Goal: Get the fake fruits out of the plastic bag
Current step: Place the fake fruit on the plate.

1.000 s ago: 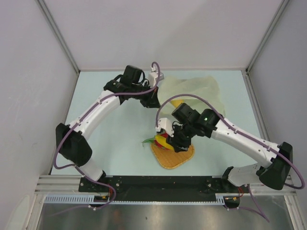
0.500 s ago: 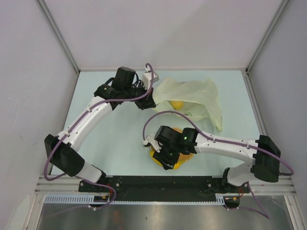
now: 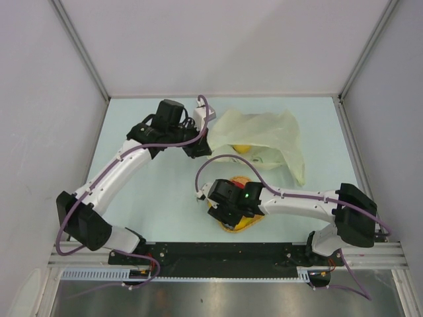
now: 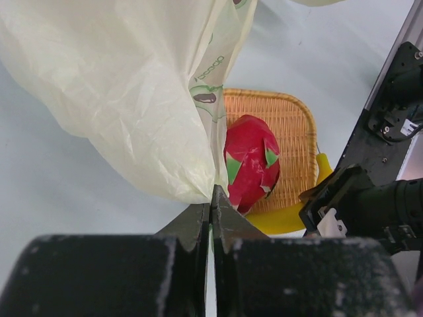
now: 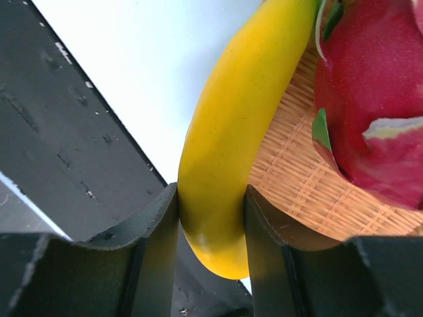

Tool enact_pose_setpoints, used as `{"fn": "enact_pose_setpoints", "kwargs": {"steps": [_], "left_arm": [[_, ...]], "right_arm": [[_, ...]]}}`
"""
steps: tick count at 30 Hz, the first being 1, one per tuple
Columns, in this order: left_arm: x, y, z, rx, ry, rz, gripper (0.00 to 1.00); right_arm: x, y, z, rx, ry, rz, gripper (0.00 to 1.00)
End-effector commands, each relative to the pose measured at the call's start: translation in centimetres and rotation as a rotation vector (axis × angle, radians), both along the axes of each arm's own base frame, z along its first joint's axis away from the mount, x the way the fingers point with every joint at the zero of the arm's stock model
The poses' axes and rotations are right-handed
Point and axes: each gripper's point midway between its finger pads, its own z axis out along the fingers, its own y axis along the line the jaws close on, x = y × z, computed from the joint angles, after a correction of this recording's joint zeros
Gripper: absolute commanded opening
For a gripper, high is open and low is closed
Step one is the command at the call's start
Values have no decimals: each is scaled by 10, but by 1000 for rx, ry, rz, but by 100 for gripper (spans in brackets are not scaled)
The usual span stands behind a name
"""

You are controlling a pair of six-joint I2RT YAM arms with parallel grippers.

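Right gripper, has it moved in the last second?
Yes. In the top view the right gripper, shut on the banana, has come nearer the black base rail and slightly leftward.

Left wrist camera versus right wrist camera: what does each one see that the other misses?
Only the left wrist view shows the plastic bag, its edge pinched in the shut left gripper. Only the right wrist view shows the right gripper clamped on the banana from close up. Both show the banana, the red dragon fruit and the woven mat under it.
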Motion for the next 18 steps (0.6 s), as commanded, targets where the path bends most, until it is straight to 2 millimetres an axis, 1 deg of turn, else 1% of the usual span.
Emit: {"fn": "enact_pose_setpoints", "kwargs": {"steps": [1, 4, 5, 6, 7, 8, 10, 15, 18], "left_arm": [[-8, 0, 21, -53, -63, -18, 3], [-12, 1, 19, -58, -52, -20, 3], [-13, 2, 20, -59, -53, -20, 3], [-14, 2, 19, -58, -51, -22, 3], [-15, 3, 18, -55, -50, -22, 3], [-16, 3, 19, -56, -58, -26, 3], [-17, 4, 18, -55, -56, -22, 3], [-19, 5, 17, -60, -52, -23, 3], [-20, 5, 18, -61, -55, -23, 3]], "right_arm": [[6, 7, -6, 17, -37, 8, 0], [8, 4, -14, 5, -53, 16, 0], [8, 2, -17, -8, -53, 18, 2], [8, 1, -19, -13, -54, 25, 8], [7, 0, -20, -19, -51, 27, 20], [7, -1, -20, -20, -50, 26, 24], [7, 0, -21, -14, -47, 24, 28], [5, 2, -26, -16, -37, 40, 32], [5, 5, -25, -7, -40, 47, 48]]}}
